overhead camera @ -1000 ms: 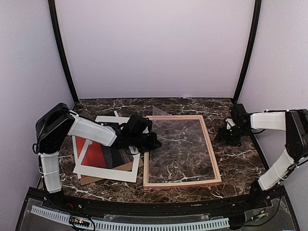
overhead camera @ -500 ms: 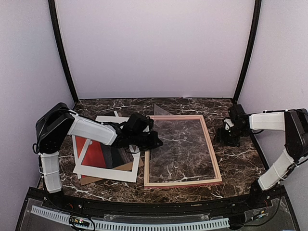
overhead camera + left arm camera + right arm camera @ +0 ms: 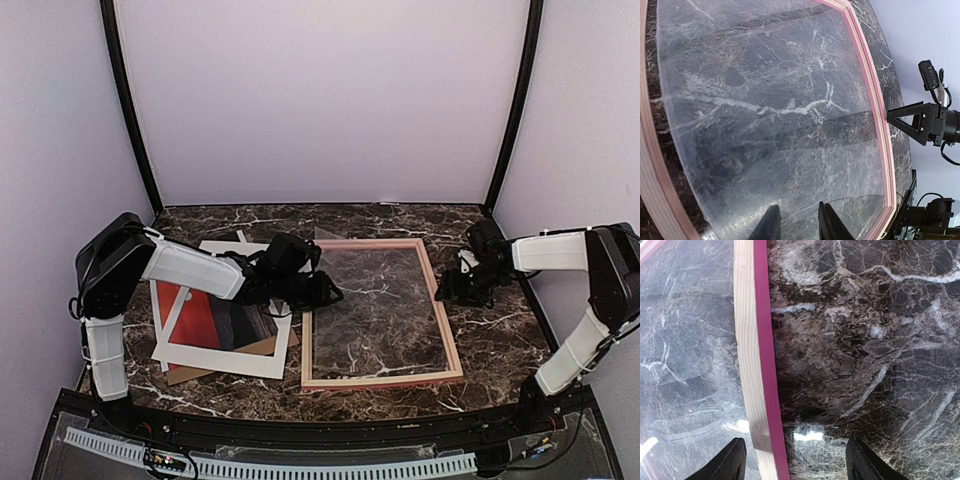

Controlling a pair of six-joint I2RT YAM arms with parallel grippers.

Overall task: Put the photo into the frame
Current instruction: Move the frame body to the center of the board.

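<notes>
- Right gripper [image 3: 448,291] has moved in to the frame's [image 3: 380,379] 3 o'clock rail; pane's [image 3: 380,310] raised corner sits lower.
- Frame lies flat, pane inside.
- Photo [image 3: 190,318] at frame's 9 o'clock, under mat [image 3: 225,357].
- Left gripper [image 3: 328,296] at 9 o'clock rail, jaws slightly parted, empty.
- Right jaws spread, straddling the rail.

The top camera is looking down from behind over the whole counter [image 3: 500,335]; both wrist cameras are hovering close over the frame [image 3: 382,380], which all three are sharing
</notes>
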